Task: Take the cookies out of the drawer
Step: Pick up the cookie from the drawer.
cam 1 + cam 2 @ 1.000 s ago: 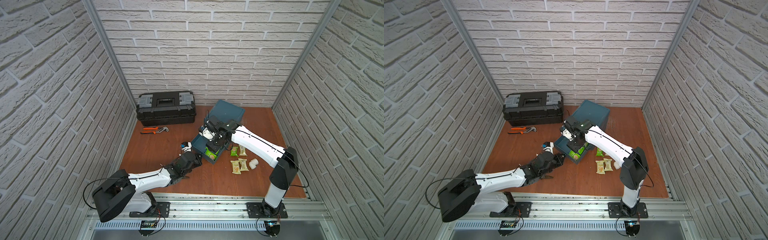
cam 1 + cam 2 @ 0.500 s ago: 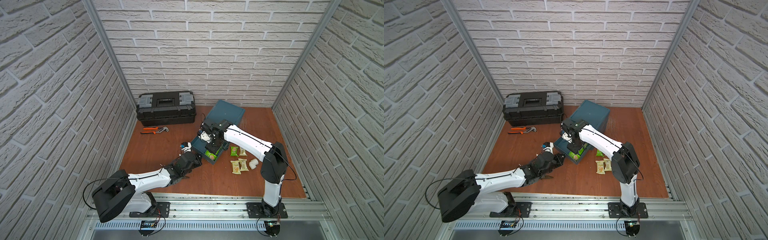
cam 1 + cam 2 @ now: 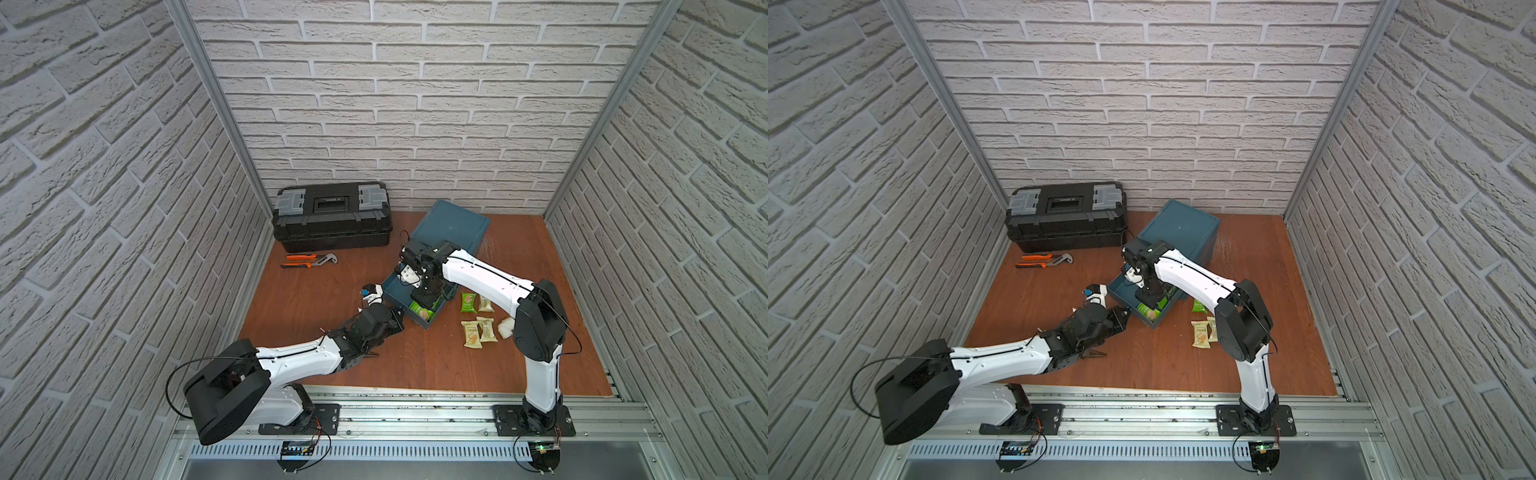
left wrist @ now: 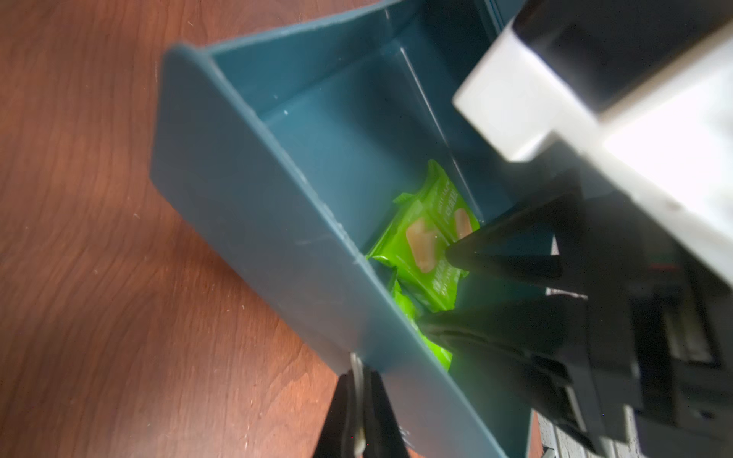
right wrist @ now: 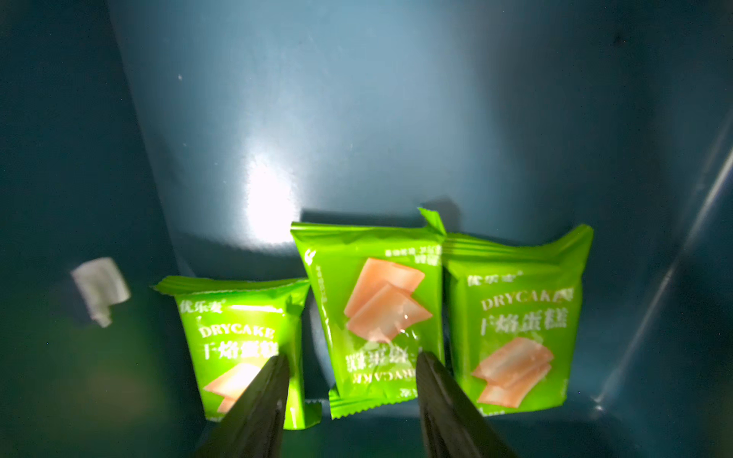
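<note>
Three bright green cookies (image 5: pixel 375 313) lie side by side in the near end of the teal drawer (image 5: pixel 357 99). My right gripper (image 5: pixel 351 357) is down inside the drawer, open, with one finger on each side of the middle packet. In both top views it stands over the drawer (image 3: pixel 392 289) at its green end (image 3: pixel 419 309). My left gripper (image 4: pixel 359 368) is shut on the drawer's front panel (image 4: pixel 246 222), well above the floor. Several more cookies (image 3: pixel 471 334) lie on the floor right of the drawer.
The drawer comes out of a teal cabinet (image 3: pixel 453 224) at the back. A black toolbox (image 3: pixel 332 216) stands at the back left with orange-handled pliers (image 3: pixel 309 260) in front of it. A white pipe elbow (image 3: pixel 505 327) lies beside the cookies on the floor.
The right arm's elbow has swung left, toward the drawer, while its gripper stays inside the drawer's near end. The left arm has not moved.
</note>
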Available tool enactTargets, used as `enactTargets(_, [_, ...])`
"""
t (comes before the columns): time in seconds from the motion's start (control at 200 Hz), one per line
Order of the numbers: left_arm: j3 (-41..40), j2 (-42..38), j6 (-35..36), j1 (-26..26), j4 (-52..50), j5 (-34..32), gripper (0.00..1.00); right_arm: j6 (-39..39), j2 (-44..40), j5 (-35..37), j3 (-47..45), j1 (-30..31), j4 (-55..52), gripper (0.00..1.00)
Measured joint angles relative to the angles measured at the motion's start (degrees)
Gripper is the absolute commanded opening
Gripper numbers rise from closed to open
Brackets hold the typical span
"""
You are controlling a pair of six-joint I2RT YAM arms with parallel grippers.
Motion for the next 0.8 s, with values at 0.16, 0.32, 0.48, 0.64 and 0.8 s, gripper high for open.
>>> enactTargets(0.16, [-0.02,0.00,0.00,0.07,0.00,0.02,0.00,-0.22,0.44,1.01,0.46,-0.04,-0.15,0.58])
enactTargets(0.32, [-0.02,0.00,0.00,0.07,0.02,0.02,0.00,-0.48,0.55,1.99,0.96,-0.04,-0.15,0.59])
enactTargets(0.48, [-0.02,0.00,0.00,0.07,0.02,0.02,0.00,-0.63,1.22,2.58,1.22,-0.11,-0.13,0.61])
enactTargets(0.64, [-0.02,0.00,0.00,0.09,0.02,0.02,0.00,-0.81,2.10,2.64,1.22,-0.20,-0.13,0.61])
enactTargets(0.8, [-0.02,0.00,0.00,0.20,-0.20,0.20,0.00,-0.87,3.54,2.58,1.22,-0.26,-0.07,0.59])
